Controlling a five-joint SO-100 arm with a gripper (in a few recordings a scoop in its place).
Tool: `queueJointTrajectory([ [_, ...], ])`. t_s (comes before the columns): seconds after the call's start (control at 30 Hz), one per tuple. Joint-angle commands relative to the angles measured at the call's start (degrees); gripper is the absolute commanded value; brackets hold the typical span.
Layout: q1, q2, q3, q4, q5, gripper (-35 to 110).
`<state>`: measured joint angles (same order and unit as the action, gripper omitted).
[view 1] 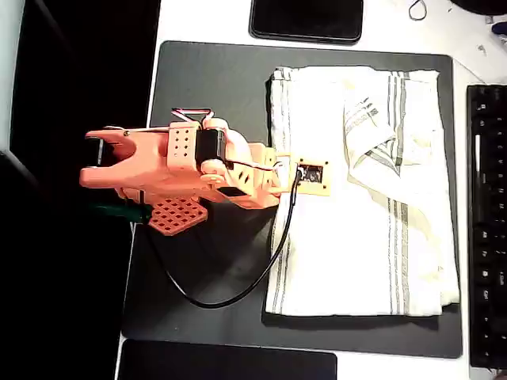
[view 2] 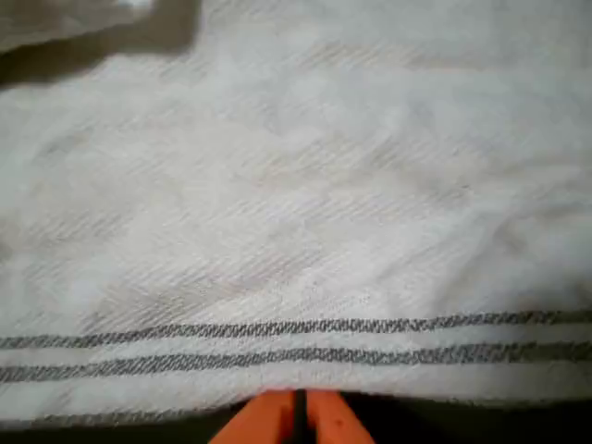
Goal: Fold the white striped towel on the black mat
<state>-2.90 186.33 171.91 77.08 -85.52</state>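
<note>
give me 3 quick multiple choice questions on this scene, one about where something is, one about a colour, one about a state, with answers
1. Where does the white striped towel lie on the black mat in the overhead view?
A. on the mat's right part
B. on the mat's left part
C. off the mat, on the keyboard

2. What colour is the arm?
A. blue
B. orange
C. white

3. How does the towel lie?
A. rolled into a tube
B. crumpled into a ball
C. spread mostly flat, with one corner turned over

Answers:
1. A, the cloth covers the mat's right side while the left part stays bare and dark.
2. B, its body is orange in the overhead view, and so are the fingertips of the gripper in the wrist view.
3. C, it lies flat, with a flap folded back near its upper right in the overhead view.
</note>
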Motion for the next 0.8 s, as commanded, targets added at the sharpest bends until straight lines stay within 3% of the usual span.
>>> queueJointTrajectory([
  [0.0, -0.5, -1.8, -4.3, 1.1, 0.8, 0],
  [0.53, -11.8, -15.5, -30.0, 11.4, 12.0, 0],
  [0.77, -14.3, -27.9, -38.7, 6.6, 16.1, 0],
])
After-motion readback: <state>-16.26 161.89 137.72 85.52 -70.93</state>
